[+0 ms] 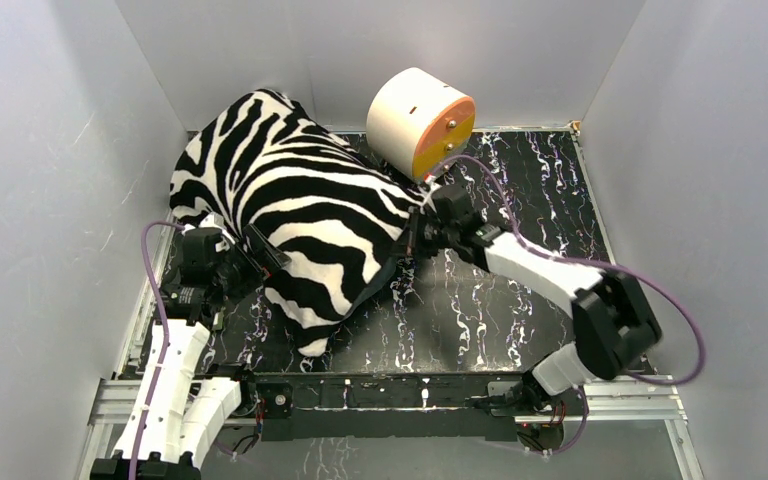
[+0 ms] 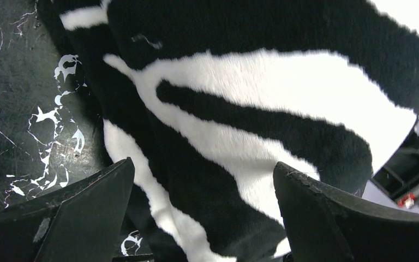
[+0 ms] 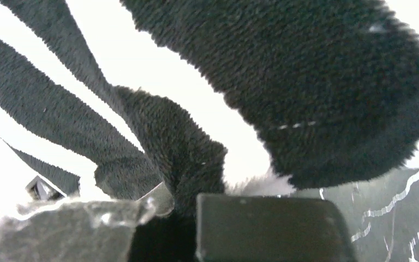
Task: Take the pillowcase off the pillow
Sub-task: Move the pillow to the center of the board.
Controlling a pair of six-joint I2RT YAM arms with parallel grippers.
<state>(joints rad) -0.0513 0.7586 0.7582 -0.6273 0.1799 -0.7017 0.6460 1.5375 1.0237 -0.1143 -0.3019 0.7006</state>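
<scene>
The zebra-striped pillowcase (image 1: 290, 210) lies bulging across the left half of the table, from the back corner toward the front. The pillow itself is hidden inside it. My right gripper (image 1: 412, 238) is at the pillowcase's right edge, shut on a pinched fold of the plush fabric (image 3: 188, 180). My left gripper (image 1: 250, 262) sits at the pillowcase's left side, open, with its two dark fingers (image 2: 82, 218) spread wide and the striped pillowcase (image 2: 240, 125) filling the gap ahead of them.
A cream-and-orange cylinder (image 1: 422, 122) lies on its side at the back, just behind my right gripper. The tabletop (image 1: 500, 300) is black with white marbling. Grey walls close in on the left, back and right.
</scene>
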